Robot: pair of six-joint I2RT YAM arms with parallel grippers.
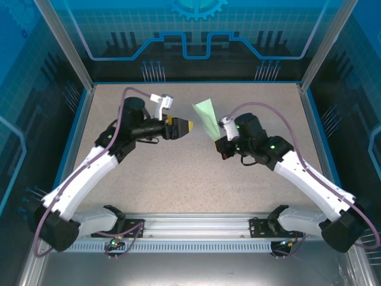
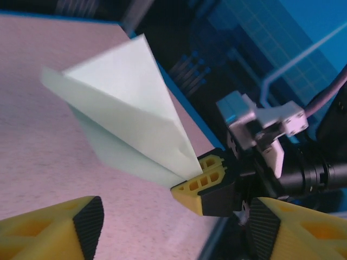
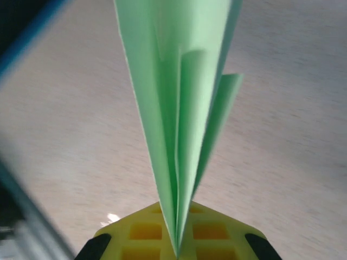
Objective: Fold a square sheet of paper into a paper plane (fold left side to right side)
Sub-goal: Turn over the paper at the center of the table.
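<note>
The left arm (image 1: 89,170) is stretching from its base at the near left across the speckled surface (image 1: 178,185) toward the middle. The left fingers (image 1: 184,126) are standing wide apart, their yellow tips pointing right at the paper plane (image 1: 207,115) and hovering near it. The paper plane, a pale green pointed dart, is sitting between the two arms over the far middle of the surface. Its narrow nose is pointing down toward the right arm and its broad tail is fanning out toward the far edge. It is looking lifted off the surface rather than lying flat on it. The right fingers (image 2: 209,181) are pressing together on the nose, pinching the folded layers between them, and the right arm (image 1: 309,179) is bending in from the near right.
</note>
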